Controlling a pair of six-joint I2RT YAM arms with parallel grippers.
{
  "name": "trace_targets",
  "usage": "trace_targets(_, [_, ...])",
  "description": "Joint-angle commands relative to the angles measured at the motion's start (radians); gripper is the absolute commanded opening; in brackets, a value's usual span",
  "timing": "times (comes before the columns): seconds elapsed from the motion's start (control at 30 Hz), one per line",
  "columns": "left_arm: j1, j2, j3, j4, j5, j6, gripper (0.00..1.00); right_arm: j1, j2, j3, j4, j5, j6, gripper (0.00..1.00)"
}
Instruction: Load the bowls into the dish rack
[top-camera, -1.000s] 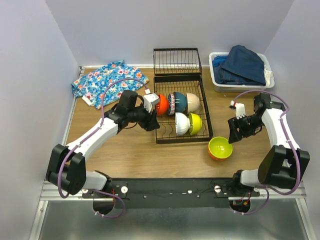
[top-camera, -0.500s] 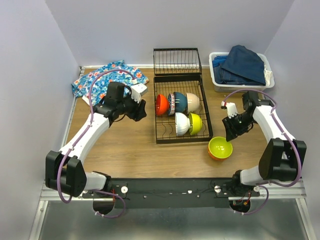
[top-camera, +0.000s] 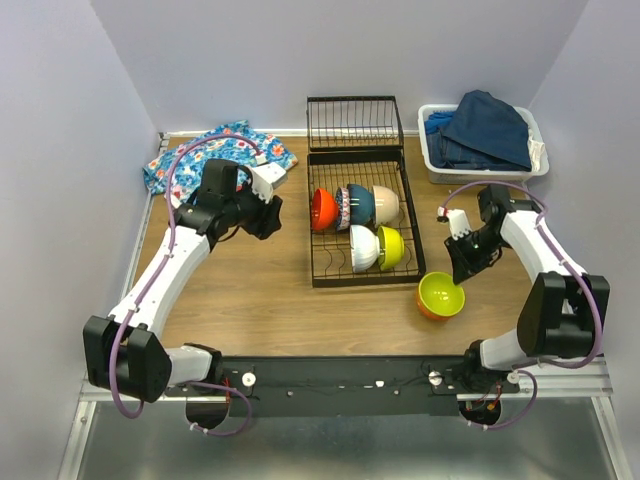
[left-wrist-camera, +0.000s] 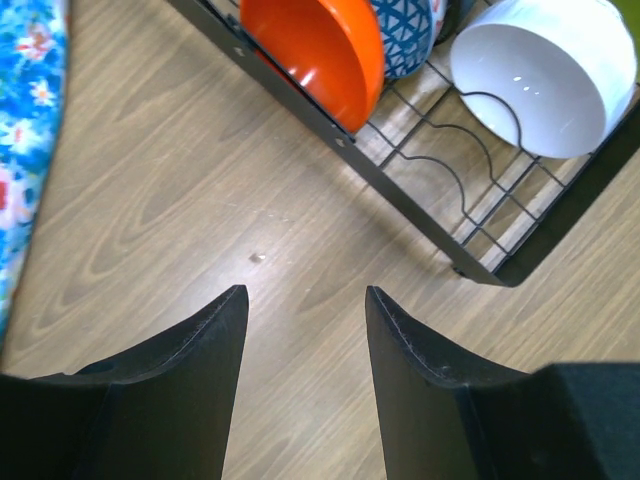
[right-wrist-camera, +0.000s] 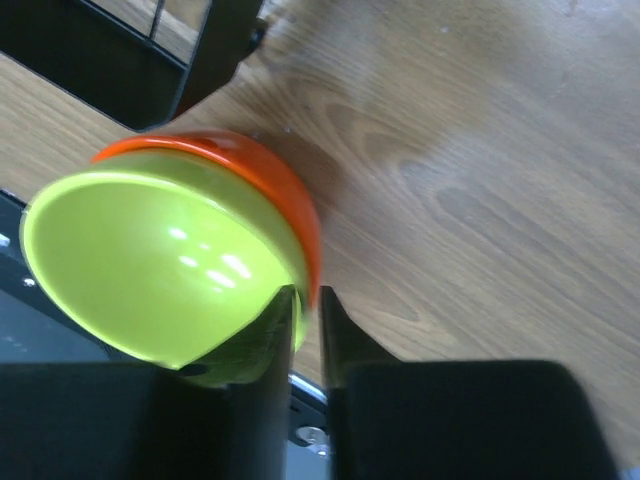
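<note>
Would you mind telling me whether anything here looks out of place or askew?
Only one thing: the lime bowl nested in an orange bowl sits on the table right of the dish rack, not slotted in, with the right gripper pinching its rim. The racked bowls stand neatly on edge; nothing looks spilled or damaged.

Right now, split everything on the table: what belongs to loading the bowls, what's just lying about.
Job: rack; red bowl, patterned bowl, navy bowl, beige bowl, white bowl, yellow bowl in it; lime bowl nested in an orange bowl outside it, right tool at its rim.
Lying about: floral cloth, bin, blue clothes in it.
</note>
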Motion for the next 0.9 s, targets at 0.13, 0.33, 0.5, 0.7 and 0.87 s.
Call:
trace_targets(0.13, [0.025,-0.023,0.036,-0.041,-0.04,0.05,0.59,0.024,-0.027,0.021,-0.059,-0.053,-0.011,0.04])
trace_targets(0.33, [0.045,-0.059,0.006,-0.053,-0.039,0.062,0.59,0.031,-0.103,0.13,-0.131,-0.079,-0.035,0.01])
trace_targets(0.5, [0.079,-0.091,0.004,-0.061,-0.024,0.061,0.59,0.039,-0.131,0.248,-0.209,-0.171,-0.023,0.01])
trace_targets(0.7, [0.108,-0.167,0.013,-0.144,-0.01,0.145,0.59,0.184,-0.103,0.331,-0.189,-0.184,0.035,0.01])
trace_targets(0.87, [0.108,-0.302,-0.057,-0.239,-0.01,0.266,0.61,0.401,-0.027,0.362,-0.159,-0.076,-0.008,0.01])
